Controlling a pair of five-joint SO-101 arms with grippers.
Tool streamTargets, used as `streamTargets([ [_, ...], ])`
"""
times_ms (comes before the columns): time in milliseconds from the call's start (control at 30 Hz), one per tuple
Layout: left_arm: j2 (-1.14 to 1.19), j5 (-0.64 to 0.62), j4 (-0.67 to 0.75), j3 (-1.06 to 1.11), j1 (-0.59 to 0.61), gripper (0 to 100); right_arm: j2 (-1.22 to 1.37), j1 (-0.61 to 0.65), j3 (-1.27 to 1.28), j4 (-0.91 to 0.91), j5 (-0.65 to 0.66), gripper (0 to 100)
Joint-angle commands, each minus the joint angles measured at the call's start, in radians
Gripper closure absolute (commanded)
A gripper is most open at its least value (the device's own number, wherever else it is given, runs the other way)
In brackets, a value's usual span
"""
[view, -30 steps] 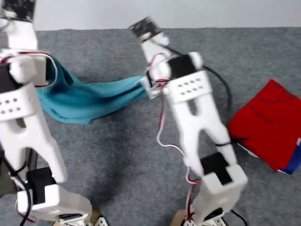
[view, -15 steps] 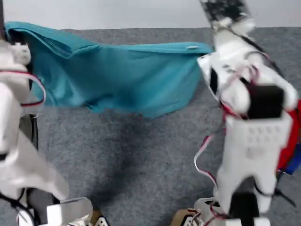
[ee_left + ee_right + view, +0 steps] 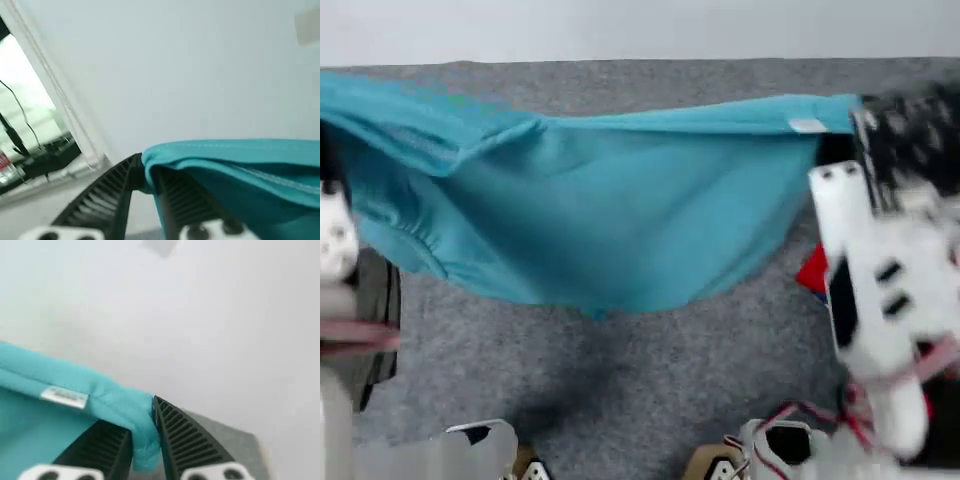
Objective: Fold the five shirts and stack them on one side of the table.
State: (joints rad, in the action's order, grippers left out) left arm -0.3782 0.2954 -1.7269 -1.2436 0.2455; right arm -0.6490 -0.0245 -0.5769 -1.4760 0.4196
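Note:
A teal shirt [image 3: 610,210] hangs stretched wide above the grey table [image 3: 650,370], held up at both top corners. My left gripper [image 3: 146,172] is shut on the teal shirt [image 3: 240,165] at its one corner, at the left edge of the high view. My right gripper [image 3: 150,427] is shut on the other corner of the teal shirt [image 3: 60,410], near a small white label [image 3: 64,396]; that arm [image 3: 880,290] stands at the right in the high view. A folded red shirt [image 3: 814,272] peeks out beside the right arm.
Both arm bases [image 3: 750,455] sit at the table's near edge. A pale wall [image 3: 640,25] runs behind the table's far edge. A dark object [image 3: 375,320] lies at the left edge under the shirt.
Both arms have lifted and spread apart, pulling the teal shirt from a bunched strip on the table into a wide hanging sheet. The red shirt is now mostly hidden by the right arm.

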Motion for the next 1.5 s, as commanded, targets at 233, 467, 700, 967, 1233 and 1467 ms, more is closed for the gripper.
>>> streamTargets([
  [233, -0.149, 0.092, 0.109, -0.044, 0.003, 100, -0.194, -0.088, -0.041, -0.061, 0.084, 98.7],
  [467, -0.149, 0.100, 0.058, 0.213, -0.005, 100, -0.143, -0.079, 0.180, -0.093, 0.106, 98.7],
  [700, -0.149, 0.101, 0.216, 0.914, -0.006, 100, -0.019, 0.050, 0.601, 0.030, 0.106, 98.7],
  [967, -0.147, 0.101, 0.936, 1.639, -0.038, 100, 0.151, 0.050, 0.959, 0.532, 0.107, 98.8],
  [1233, 0.094, 0.100, 1.363, 1.758, -0.066, 100, 0.401, 0.047, 0.976, 0.934, 0.107, 98.8],
  [1467, 0.457, 0.100, 1.369, 1.357, -0.066, 100, 0.558, 0.047, 0.865, 1.121, 0.107, 98.8],
])
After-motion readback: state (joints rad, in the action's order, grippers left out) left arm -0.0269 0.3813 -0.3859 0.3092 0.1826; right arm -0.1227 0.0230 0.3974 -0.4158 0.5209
